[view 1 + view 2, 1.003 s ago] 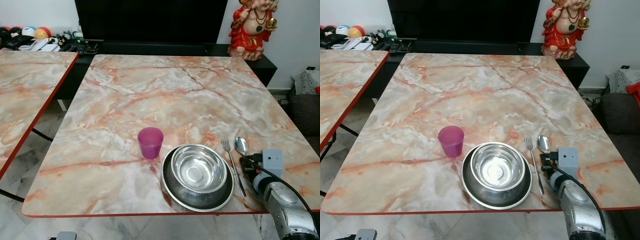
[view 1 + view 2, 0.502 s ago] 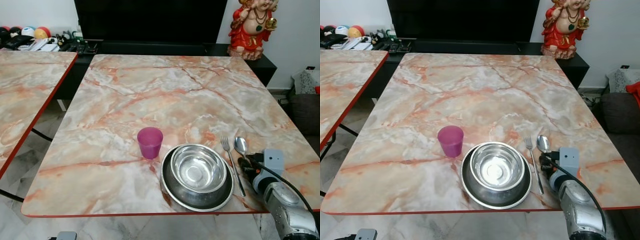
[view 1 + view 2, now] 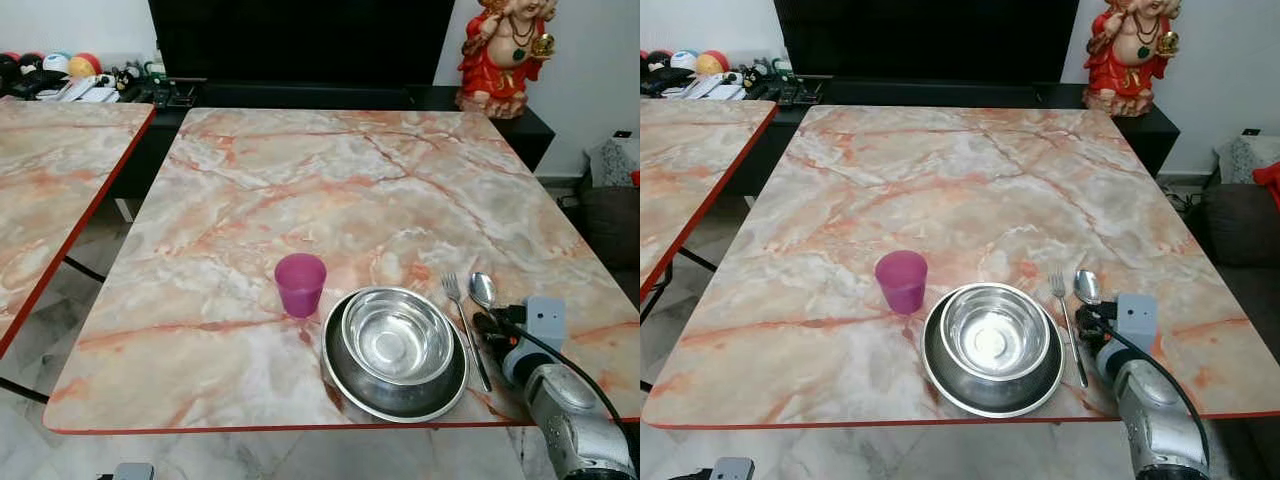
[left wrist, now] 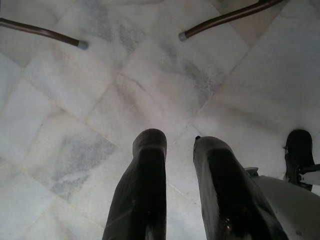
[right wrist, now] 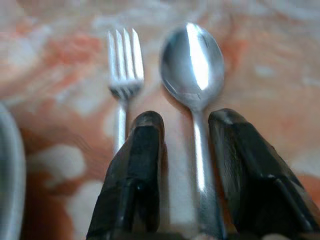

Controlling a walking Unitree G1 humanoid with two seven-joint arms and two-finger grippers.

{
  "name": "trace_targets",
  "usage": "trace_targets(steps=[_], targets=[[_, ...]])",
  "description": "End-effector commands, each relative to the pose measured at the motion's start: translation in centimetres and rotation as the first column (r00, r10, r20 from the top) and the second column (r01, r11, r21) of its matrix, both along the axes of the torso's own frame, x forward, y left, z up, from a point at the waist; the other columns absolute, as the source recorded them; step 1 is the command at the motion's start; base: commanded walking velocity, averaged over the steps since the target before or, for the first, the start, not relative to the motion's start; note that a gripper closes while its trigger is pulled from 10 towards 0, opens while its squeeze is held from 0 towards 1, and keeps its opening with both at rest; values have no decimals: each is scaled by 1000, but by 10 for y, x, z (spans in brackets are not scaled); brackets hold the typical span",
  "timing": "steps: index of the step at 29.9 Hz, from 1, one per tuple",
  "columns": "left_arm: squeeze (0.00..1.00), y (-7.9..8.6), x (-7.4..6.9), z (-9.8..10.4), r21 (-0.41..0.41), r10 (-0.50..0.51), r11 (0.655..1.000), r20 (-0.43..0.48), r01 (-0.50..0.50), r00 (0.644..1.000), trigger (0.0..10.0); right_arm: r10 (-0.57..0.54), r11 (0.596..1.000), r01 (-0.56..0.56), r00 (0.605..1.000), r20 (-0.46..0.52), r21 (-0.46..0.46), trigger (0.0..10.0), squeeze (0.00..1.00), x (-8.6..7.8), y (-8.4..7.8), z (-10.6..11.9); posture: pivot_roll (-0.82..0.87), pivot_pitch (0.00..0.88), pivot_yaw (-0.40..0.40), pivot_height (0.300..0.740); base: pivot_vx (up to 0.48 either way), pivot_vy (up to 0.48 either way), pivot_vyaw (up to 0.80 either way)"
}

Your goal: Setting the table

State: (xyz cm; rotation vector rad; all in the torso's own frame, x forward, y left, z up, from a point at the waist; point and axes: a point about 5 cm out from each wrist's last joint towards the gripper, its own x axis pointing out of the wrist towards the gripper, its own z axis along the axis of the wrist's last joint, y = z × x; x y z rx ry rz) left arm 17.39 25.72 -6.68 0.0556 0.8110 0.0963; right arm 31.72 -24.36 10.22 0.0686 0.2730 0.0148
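On the marble table [image 3: 300, 180], near its front edge, a purple cup [image 3: 300, 284] stands left of a steel bowl [image 3: 397, 335] that sits in a steel plate [image 3: 345, 385]. A fork [image 3: 458, 305] and a spoon [image 3: 482, 289] lie side by side right of the plate. My right gripper [image 3: 485, 322] is low over the table at the spoon's handle. In the right wrist view the gripper [image 5: 187, 117] is open, its fingers on either side of the spoon [image 5: 192, 60] handle, with the fork [image 5: 124, 70] beside it. My left gripper [image 4: 177, 142] hangs idle over the floor, fingers apart.
A second marble table [image 3: 50, 180] stands to the left across a narrow gap. Behind the table runs a black TV console [image 3: 300, 95] bearing a red statue [image 3: 500, 50]. A dark seat [image 3: 610, 220] sits at the right. Table legs [image 4: 220, 17] cross the tiled floor.
My right arm has edged slightly toward the spoon. The cup, bowl, plate, fork and spoon lie where they were.
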Motion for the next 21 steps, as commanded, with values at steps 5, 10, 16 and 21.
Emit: trace_targets(steps=[5,10,16,21], targets=[[0,0,-6,-3,4,-10,1000,-29,10,1000,10000,-9,999,12,997,80,-37,10000,0,4,-2,15,27,105,-5,740,0,0,0],[0,0,-6,-4,5,-6,1000,-30,6,1000,10000,-20,996,37,980,196,-82,10000,0,8,-1,35,28,96,-7,740,0,0,0],[0,-1,-6,-4,4,-7,1000,-29,7,1000,10000,-70,992,98,946,318,-75,10000,0,12,-4,56,27,73,-9,740,0,0,0],[0,-1,-7,-4,4,-8,1000,-33,8,999,10000,-93,990,125,922,377,-59,10000,0,12,-4,65,27,59,-12,740,0,0,0]])
